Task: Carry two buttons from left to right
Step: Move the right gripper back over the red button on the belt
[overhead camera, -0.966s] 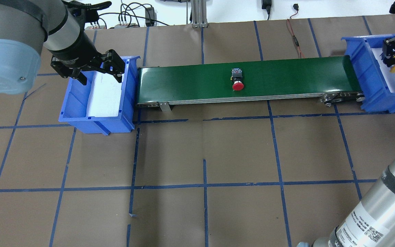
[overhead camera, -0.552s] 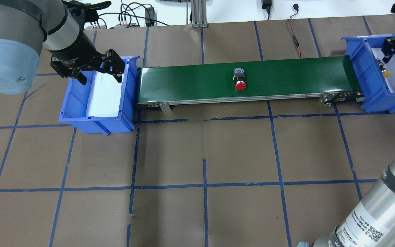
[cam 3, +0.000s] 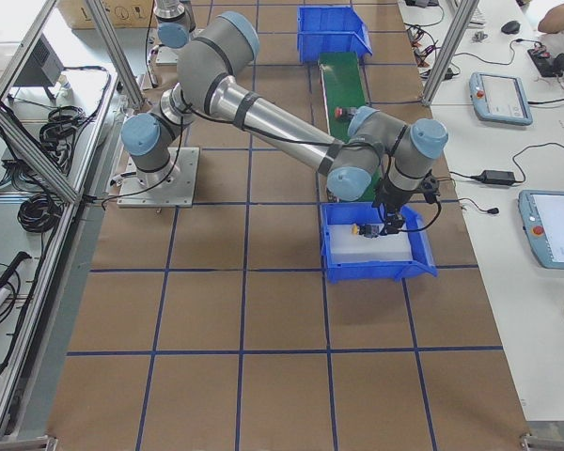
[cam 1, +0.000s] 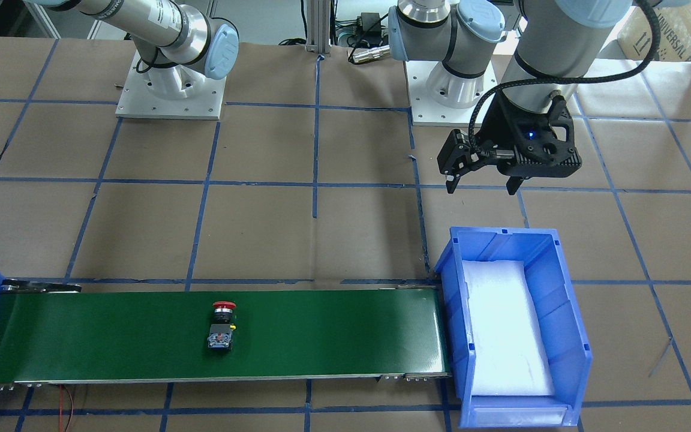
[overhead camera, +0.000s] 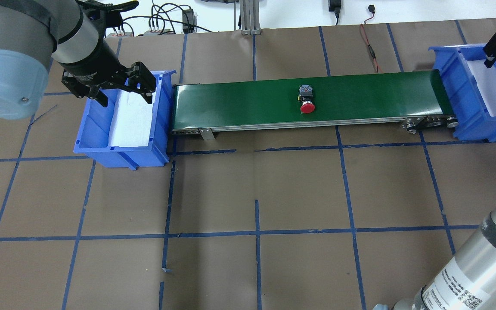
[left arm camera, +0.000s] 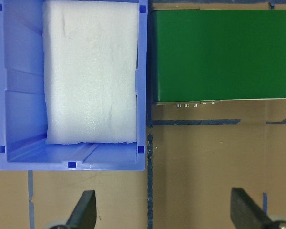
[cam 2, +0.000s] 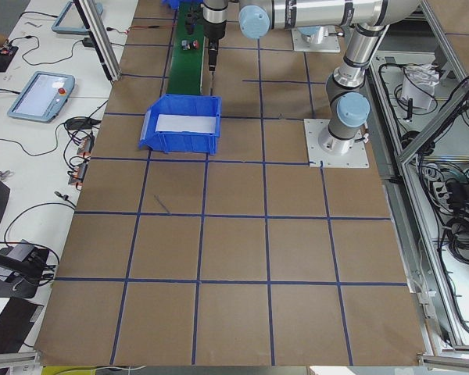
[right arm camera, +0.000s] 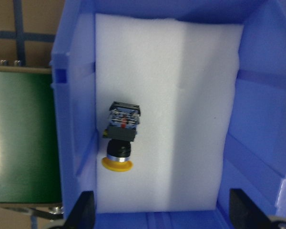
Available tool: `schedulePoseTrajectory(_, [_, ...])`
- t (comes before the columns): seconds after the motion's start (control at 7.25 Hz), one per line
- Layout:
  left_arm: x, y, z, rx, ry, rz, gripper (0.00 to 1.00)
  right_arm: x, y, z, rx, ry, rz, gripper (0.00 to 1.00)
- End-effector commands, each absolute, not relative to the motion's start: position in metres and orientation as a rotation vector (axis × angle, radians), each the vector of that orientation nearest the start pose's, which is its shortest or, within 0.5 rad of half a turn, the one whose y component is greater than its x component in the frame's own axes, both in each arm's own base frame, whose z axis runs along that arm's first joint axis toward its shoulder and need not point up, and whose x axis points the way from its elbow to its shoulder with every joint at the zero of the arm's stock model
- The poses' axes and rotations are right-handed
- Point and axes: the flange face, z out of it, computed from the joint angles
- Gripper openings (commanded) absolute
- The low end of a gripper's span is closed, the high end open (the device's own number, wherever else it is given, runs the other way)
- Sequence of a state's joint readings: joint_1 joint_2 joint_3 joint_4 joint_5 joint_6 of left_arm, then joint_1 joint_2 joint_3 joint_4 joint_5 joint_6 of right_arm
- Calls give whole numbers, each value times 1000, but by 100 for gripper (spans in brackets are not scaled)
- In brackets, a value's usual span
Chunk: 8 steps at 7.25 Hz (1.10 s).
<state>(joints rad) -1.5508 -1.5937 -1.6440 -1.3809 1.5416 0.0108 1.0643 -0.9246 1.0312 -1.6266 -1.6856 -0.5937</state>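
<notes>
The red button [overhead camera: 307, 101] lies on its side in the middle of the green conveyor belt [overhead camera: 239, 103]; it also shows in the front view [cam 1: 222, 324]. The yellow button [right arm camera: 120, 138] lies on white foam inside the right blue bin [right arm camera: 257, 119], directly below my right gripper [right arm camera: 162, 212], which is open and empty above it. In the overhead view the yellow button is hidden. My left gripper [overhead camera: 125, 98] is open and empty, hovering over the near rim of the left blue bin [overhead camera: 93, 125], which holds only foam.
The belt runs between the two bins, the right bin [overhead camera: 459, 86] at its far end. Cables and an aluminium post [overhead camera: 248, 17] stand behind the belt. Blue tape lines grid the brown table.
My right gripper let go of the yellow button into the right bin and rose away from it. The red button moved right along the belt. My left gripper barely moved.
</notes>
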Motion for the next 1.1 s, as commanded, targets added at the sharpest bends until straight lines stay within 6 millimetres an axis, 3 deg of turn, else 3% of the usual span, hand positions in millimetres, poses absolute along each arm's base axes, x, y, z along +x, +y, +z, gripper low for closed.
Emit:
schedulePoseTrajectory(0.0, [-126, -511, 460, -12, 3166, -149, 100, -163, -703, 399, -287, 3162, 259, 100])
schedulePoseTrajectory(0.14, [-126, -511, 461, -12, 3166, -151, 100, -99, -711, 395, -283, 3169, 297, 100])
schedulePoseTrajectory(0.28, [-126, -511, 460, -12, 3166, -149, 100, -53, -717, 385, -277, 3174, 314, 100])
schedulePoseTrajectory(0.55, [-126, -511, 461, -12, 3166, -147, 100, 14, -718, 350, -258, 3165, 379, 100])
schedulePoseTrajectory(0.83, [-126, -510, 461, -15, 3162, -134, 100, 98, -722, 339, -263, 3205, 218, 100])
schedulePoseTrajectory(0.97, [-124, -512, 462, -18, 3157, -105, 100, 124, -723, 330, -208, 3191, 204, 99])
